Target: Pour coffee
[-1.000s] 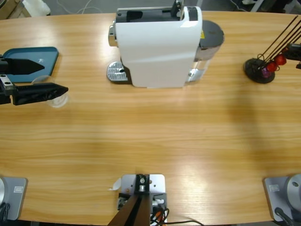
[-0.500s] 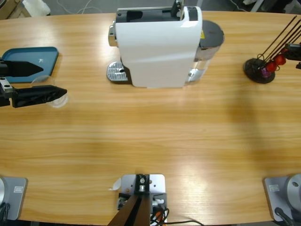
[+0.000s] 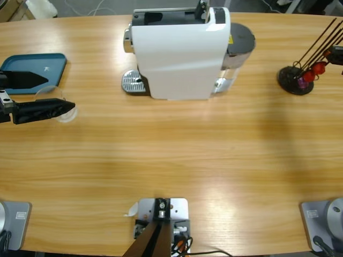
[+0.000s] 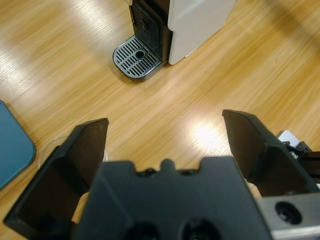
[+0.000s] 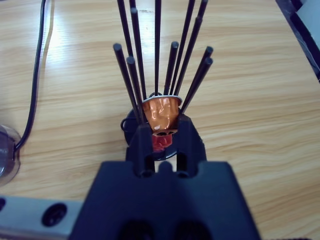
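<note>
While the clear tumbler (image 3: 63, 108) sits on the table (image 3: 171, 160) below the left tool's (image 3: 51, 93) released, wide-spread jaws, any coffee in it can't be made out. Blue tray (image 3: 37, 69) just beyond its far jaw. Coffee machine (image 3: 179, 51) well ahead. Right tool (image 5: 161, 137) clenched on an orange capsule (image 5: 161, 114) at the black rod rack (image 5: 160, 60).

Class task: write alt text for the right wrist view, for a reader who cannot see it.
The right gripper is shut on an orange capsule in front of a capsule holder of thin black rods, on a wooden table. A black cable runs along the left.
</note>
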`<state>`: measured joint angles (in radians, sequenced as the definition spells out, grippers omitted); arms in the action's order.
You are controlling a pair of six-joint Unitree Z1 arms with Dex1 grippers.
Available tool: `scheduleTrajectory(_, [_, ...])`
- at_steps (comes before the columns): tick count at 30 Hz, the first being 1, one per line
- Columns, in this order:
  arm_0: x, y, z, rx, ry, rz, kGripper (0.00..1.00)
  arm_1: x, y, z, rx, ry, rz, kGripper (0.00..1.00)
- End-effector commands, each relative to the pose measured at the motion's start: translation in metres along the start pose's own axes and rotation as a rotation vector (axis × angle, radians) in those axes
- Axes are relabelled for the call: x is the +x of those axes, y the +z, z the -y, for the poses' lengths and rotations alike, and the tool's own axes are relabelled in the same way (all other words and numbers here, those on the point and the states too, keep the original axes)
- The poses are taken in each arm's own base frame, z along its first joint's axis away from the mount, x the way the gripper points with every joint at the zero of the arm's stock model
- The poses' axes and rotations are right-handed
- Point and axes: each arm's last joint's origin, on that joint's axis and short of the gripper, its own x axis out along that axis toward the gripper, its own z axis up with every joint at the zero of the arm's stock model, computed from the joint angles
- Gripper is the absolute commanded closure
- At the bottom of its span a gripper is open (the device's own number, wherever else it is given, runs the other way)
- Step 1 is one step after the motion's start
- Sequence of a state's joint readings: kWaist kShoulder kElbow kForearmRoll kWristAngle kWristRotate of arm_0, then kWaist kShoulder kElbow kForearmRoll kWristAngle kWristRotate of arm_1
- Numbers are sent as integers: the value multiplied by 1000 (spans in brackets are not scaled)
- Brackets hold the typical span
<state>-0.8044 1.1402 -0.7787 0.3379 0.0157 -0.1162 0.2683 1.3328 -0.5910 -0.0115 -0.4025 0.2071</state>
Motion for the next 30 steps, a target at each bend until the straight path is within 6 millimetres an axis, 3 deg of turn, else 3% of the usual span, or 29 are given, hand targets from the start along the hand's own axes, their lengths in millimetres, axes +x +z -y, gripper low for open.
scheduleTrajectory(1, [-1, -11, -1, -6, 9, -6, 9, -22, 8, 6, -18, -12, 46, 1000])
scheduleTrajectory(5, [-1, -11, -1, -6, 8, -5, 9, -45, 17, 15, -15, -15, 113, 1000])
scheduleTrajectory(11, [-1, -10, -1, -7, 8, -1, 9, -52, 26, 15, -17, -6, 147, 1000])
scheduleTrajectory(17, [1, -12, -1, -6, 9, -8, 9, -64, 51, 13, -26, 17, 199, 1000])
scheduleTrajectory(22, [1, -13, -1, -10, 8, -9, 9, -91, 61, 3, -72, 110, 245, 1000])
scheduleTrajectory(27, [0, -14, -1, -16, 8, -7, 9, -129, 50, -19, -215, 318, 252, 1000])
scheduleTrajectory(30, [0, -13, -1, -22, 9, -4, 9, -139, 49, -29, -302, 402, 248, 1000])
